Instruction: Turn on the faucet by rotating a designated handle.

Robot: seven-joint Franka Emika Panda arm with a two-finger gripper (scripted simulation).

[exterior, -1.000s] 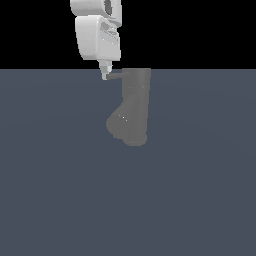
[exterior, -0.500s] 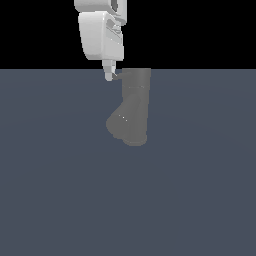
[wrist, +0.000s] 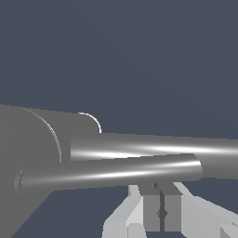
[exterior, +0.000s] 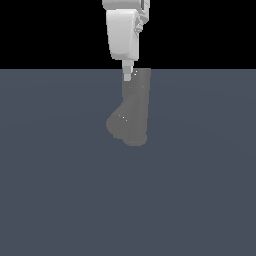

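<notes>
Item: handle (wrist: 111, 171), a thin grey rod jutting from the top of the faucet (exterior: 131, 112), lying directly against my gripper (exterior: 127, 75). Fingers appear pressed together, nothing pinched. Risk, as I judge it: the tapered tip slides along or off the smooth rod, leaving it unturned. A second, thicker cylinder (wrist: 186, 148) lies just beyond the rod. Surroundings: bare slate floor (exterior: 60, 200); no obstruction.

We count 1 faucet (exterior: 134, 112), a single dark-grey body with 1 upright cylinder and 1 angled spout branching toward 7 o'clock. The wrist view shows 2 shiny grey rods: 1 shorter handle (wrist: 111, 172) in front and 1 longer rod (wrist: 158, 148) behind. We see 1 white arm (exterior: 123, 32) carrying 1 gripper (exterior: 127, 76).
</notes>
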